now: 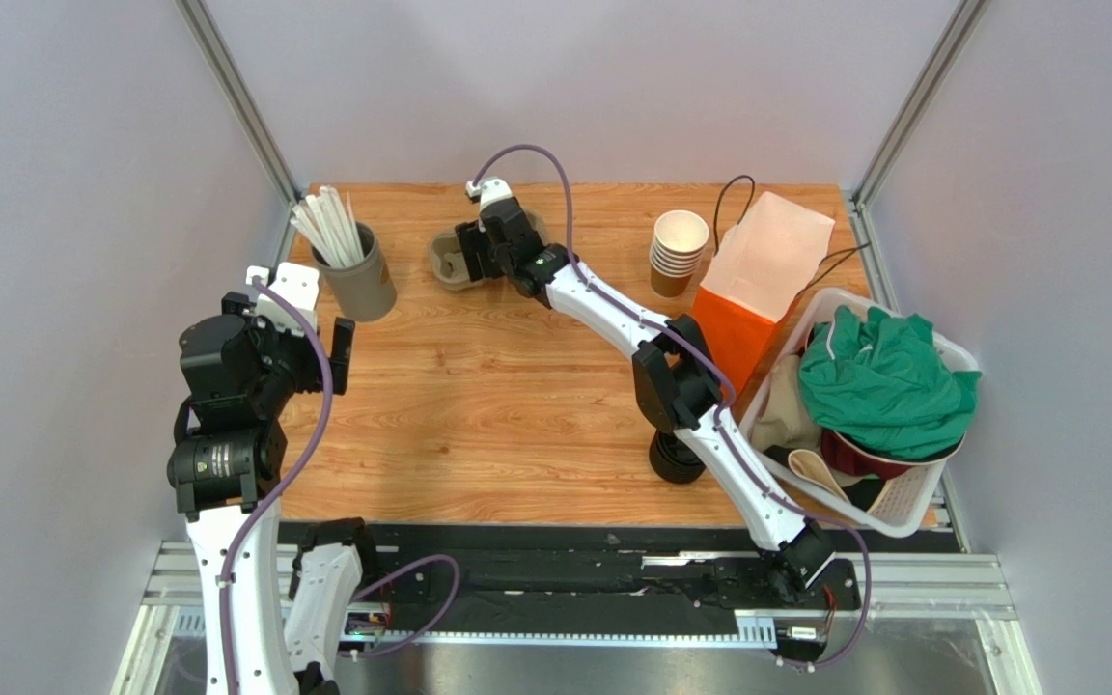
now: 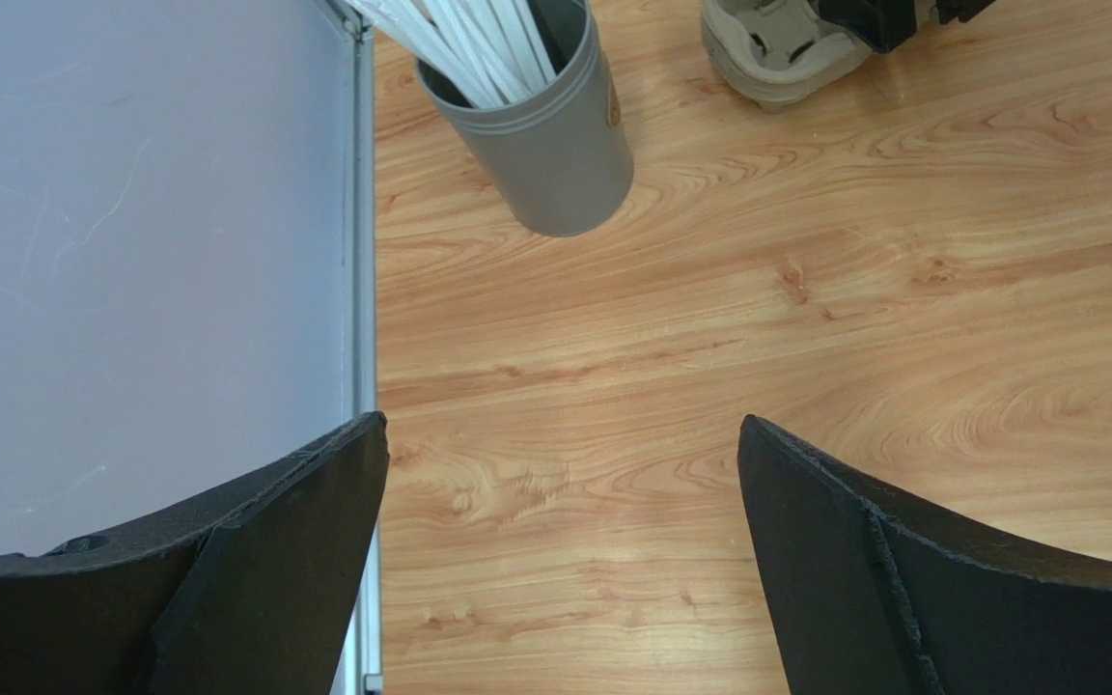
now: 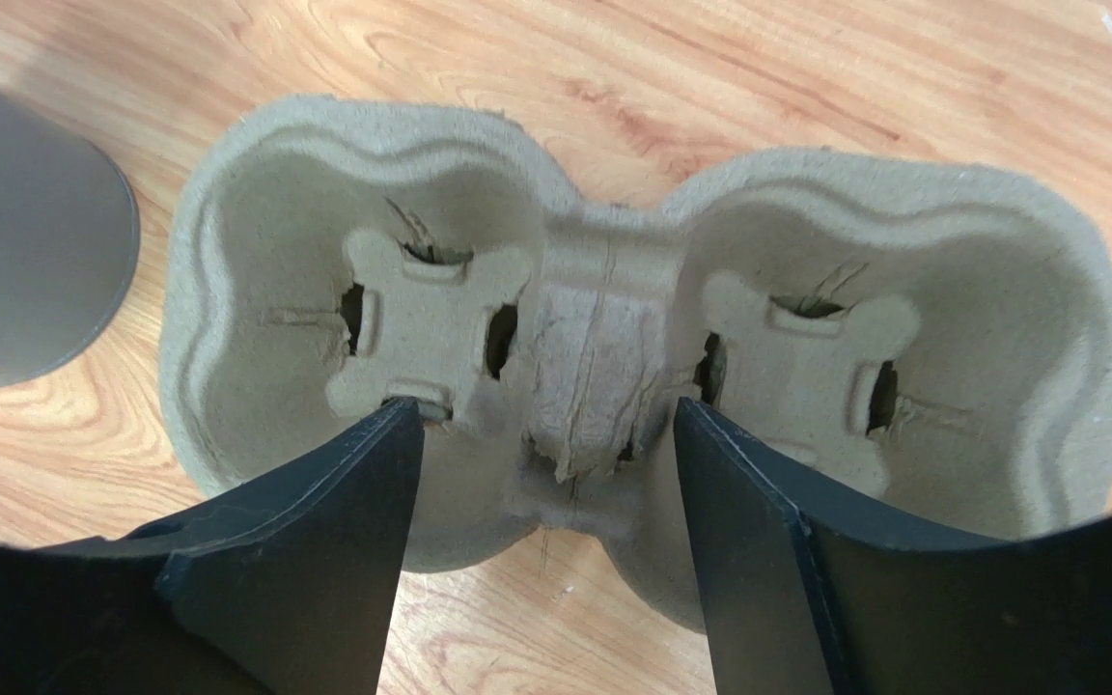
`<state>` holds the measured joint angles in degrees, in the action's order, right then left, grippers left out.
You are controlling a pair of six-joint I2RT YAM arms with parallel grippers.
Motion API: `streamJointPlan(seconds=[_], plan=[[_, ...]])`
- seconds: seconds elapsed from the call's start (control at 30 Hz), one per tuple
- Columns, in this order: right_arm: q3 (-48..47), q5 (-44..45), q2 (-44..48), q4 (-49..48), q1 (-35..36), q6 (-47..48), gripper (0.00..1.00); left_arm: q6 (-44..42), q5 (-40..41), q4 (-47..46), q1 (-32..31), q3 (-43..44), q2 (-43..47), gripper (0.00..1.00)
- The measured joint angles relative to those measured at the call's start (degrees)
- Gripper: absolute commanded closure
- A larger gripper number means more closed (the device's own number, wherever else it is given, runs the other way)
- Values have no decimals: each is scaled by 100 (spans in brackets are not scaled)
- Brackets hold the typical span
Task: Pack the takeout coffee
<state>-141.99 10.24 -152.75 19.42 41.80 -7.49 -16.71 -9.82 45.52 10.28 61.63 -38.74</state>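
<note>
Fingers (image 3: pixel 301 579) of right gripper (image 3: pixel 536 435) apart, straddling middle bridge of cup carrier (image 3: pixel 584 333) | carrier long axis 9–3 | left gripper (image 2: pixel 562 435) apart, farther, carrier at its 1 o'clock

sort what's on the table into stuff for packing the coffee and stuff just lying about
For the job: cardboard cup carrier, paper bag, straw holder.
Lying about: stack of lidless cups, basket of cloths.
</note>
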Motion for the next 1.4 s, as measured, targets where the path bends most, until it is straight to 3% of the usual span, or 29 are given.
streamJointPlan(seconds=[0.73, 0.83, 0.97, 1.4], plan=[[-380, 291, -365, -424, 0, 358, 37, 9, -81, -2, 7, -116, -22, 1], [-389, 332, -367, -431, 0, 389, 42, 9, -98, -4, 26, -116, -42, 1], [-389, 380, -367, -435, 0, 435, 60, 9, -127, -7, 35, -118, -57, 1], [-396, 452, -367, -452, 0, 592, 66, 9, -184, -31, 37, -170, -92, 1]])
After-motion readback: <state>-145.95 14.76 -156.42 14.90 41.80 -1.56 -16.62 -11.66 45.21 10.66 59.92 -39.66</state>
